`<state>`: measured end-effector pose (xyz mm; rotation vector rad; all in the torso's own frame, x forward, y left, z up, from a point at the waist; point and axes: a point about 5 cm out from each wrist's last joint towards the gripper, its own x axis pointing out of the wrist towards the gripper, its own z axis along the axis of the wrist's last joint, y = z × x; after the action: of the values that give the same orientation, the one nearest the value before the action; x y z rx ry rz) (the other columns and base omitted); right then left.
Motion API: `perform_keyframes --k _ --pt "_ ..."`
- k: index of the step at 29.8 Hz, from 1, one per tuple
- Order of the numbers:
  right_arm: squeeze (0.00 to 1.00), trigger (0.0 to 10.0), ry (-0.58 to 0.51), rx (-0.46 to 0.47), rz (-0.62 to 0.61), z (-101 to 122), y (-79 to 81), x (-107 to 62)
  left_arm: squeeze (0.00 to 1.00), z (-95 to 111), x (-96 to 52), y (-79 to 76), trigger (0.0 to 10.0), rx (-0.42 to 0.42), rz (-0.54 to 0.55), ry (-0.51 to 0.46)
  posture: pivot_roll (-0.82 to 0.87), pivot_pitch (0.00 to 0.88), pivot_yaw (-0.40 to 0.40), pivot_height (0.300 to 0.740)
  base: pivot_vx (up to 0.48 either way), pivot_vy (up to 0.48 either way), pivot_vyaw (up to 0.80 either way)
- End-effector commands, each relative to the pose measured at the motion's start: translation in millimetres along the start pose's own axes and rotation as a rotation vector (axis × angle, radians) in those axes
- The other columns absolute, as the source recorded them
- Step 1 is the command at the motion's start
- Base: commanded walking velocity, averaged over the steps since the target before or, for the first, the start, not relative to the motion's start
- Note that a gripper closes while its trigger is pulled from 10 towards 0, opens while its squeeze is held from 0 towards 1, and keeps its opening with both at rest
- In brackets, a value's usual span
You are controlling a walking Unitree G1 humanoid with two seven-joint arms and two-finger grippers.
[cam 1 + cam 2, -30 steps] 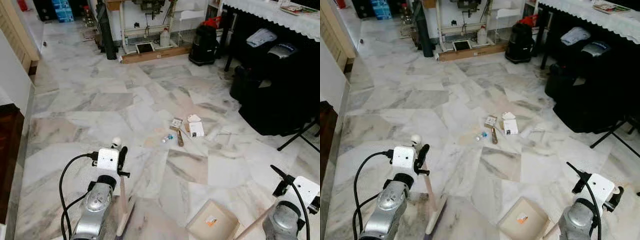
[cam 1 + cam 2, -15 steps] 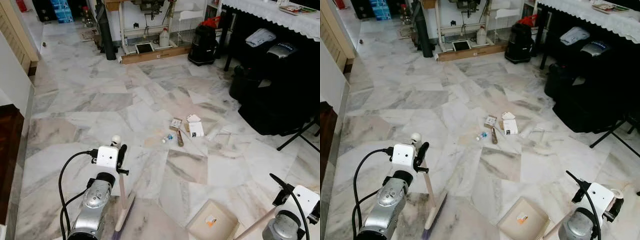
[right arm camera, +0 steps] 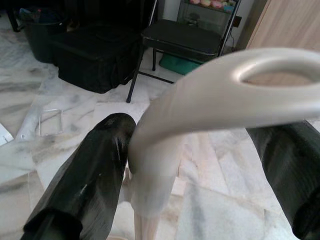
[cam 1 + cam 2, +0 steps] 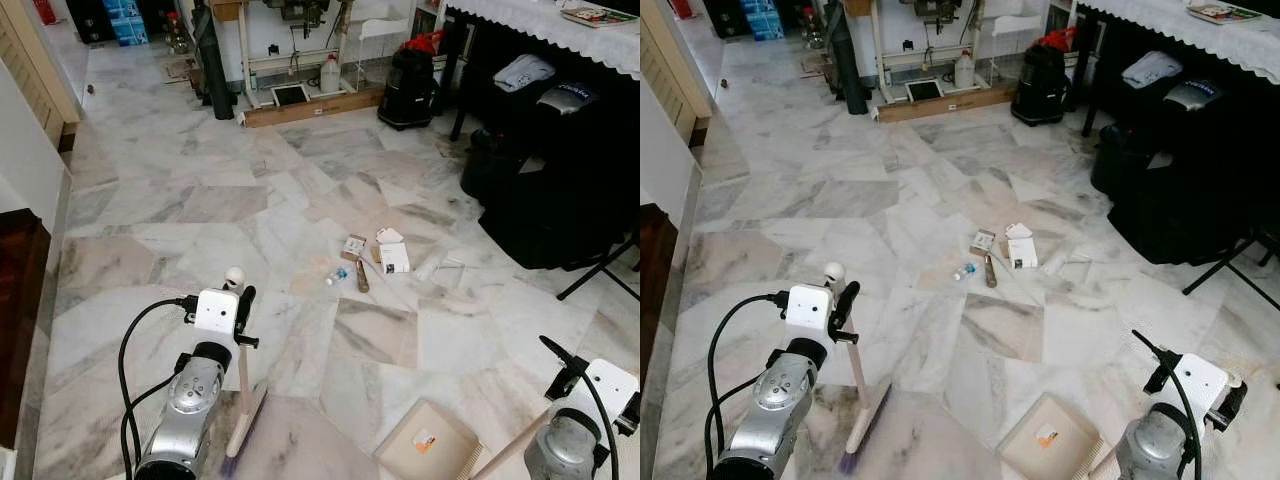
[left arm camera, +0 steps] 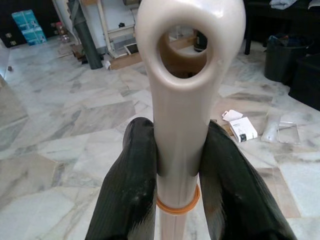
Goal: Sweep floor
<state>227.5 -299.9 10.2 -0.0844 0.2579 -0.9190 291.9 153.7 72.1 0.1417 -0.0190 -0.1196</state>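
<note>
My left gripper (image 4: 241, 312) is shut on the top of a cream broom (image 4: 243, 392) handle, just below its hanging hole (image 5: 186, 46). The broom stands nearly upright, its purple-bristled head (image 4: 855, 450) on the marble floor by my left arm. My right gripper (image 3: 200, 131) is open around the looped handle of a beige dustpan (image 4: 425, 446), which rests on the floor at the lower right. Ahead lies the litter: a small cardboard box (image 4: 353, 246), a white box (image 4: 393, 258), a little bottle (image 4: 335, 275), a brown piece (image 4: 361, 279) and clear plastic (image 4: 441, 268).
Black bags and bins (image 4: 545, 190) crowd the right side under a table with a white lace cloth (image 4: 560, 30). A black stand leg (image 4: 598, 276) reaches onto the floor there. A black canister (image 4: 405, 90) and a wooden plank (image 4: 310, 107) stand at the back. A white wall (image 4: 25, 160) runs along the left.
The broom's head has swung slightly, so its purple bristles show now. My right arm dipped and came back up. The litter has not moved.
</note>
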Motion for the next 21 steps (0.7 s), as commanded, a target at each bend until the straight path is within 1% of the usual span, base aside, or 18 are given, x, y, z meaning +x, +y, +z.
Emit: perform_keyframes --k 1,6,13,14,15,19,20,21 --pt "0.00 10.0 -0.003 0.003 -0.009 3.0 1.3 2.2 0.00 4.6 0.4 3.8 10.0 0.014 0.009 -0.028 -0.06 0.000 0.015 0.740 0.000 0.000 0.00" --pt "0.00 10.0 0.003 0.005 0.009 4.8 7.1 2.9 0.00 3.6 -2.5 7.8 10.0 0.020 0.028 -0.028 -0.05 0.000 0.005 0.740 0.000 0.000 0.00" --pt "0.00 10.0 0.014 0.012 0.022 7.8 13.6 4.4 0.00 4.9 -1.7 11.0 10.0 0.026 0.041 -0.032 -0.03 0.000 -0.001 0.740 0.000 0.000 0.00" --pt "0.00 9.3 0.019 0.013 0.024 7.9 15.0 4.3 0.00 5.1 -1.5 12.1 10.0 0.027 0.044 -0.032 -0.03 0.000 -0.002 0.740 0.000 0.000 0.00" --pt "0.00 10.0 0.025 0.015 0.025 7.6 16.5 4.0 0.00 5.3 -1.4 13.3 10.0 0.029 0.046 -0.033 -0.03 0.000 -0.001 0.740 0.000 0.000 0.00" --pt "0.00 10.0 0.033 0.015 0.024 6.6 17.4 3.6 0.00 5.9 -2.0 15.0 10.0 0.032 0.051 -0.035 -0.03 0.000 -0.001 0.740 0.000 0.000 0.00" --pt "0.00 9.5 0.036 0.016 0.025 6.2 17.9 3.4 0.00 5.9 -1.8 15.5 10.0 0.033 0.052 -0.035 -0.02 0.000 -0.001 0.740 0.000 0.000 0.00" --pt "0.00 8.4 0.041 0.016 0.024 5.3 18.1 3.0 0.00 6.3 -1.5 16.1 10.0 0.035 0.053 -0.035 -0.02 0.000 0.000 0.740 0.000 0.000 0.00"
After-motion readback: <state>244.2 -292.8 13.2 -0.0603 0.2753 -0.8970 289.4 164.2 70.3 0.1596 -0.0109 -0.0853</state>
